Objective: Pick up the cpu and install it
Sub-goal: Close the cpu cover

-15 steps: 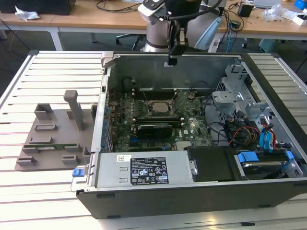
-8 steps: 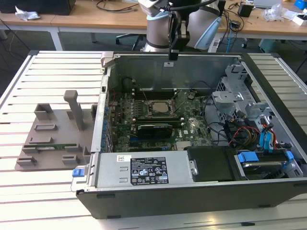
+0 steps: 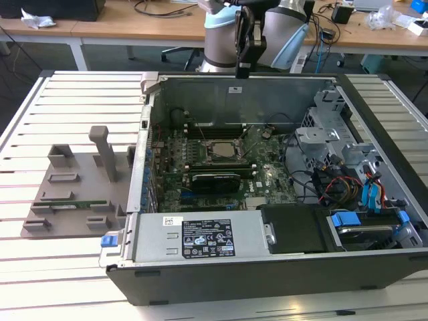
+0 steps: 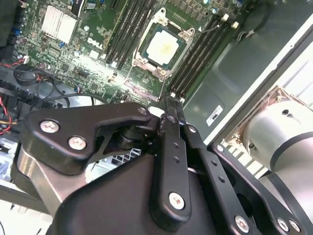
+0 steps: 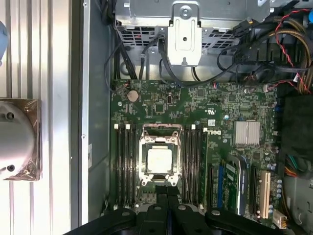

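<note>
Starting nearest in the exterior view, passing the power supply (image 3: 200, 237) against the front wall of the computer case (image 3: 267, 274). Going deeper, spotting the cpu (image 3: 220, 151) lying flat inside the socket frame (image 5: 145, 152) on the green motherboard (image 3: 267, 175), flanked by memory slots (image 5: 122, 161). Farther back, catching the gripper (image 3: 242, 72) hanging over the rear wall, fingers pinched together on nothing, well apart from the cpu. Beyond, glimpsing wooden desks (image 3: 100, 27).

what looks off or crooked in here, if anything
Nothing stands out. The cpu lies flat and square in its socket, edges parallel to the frame. The gripper hangs shut and empty above the case; no loose parts or damage show.
</note>
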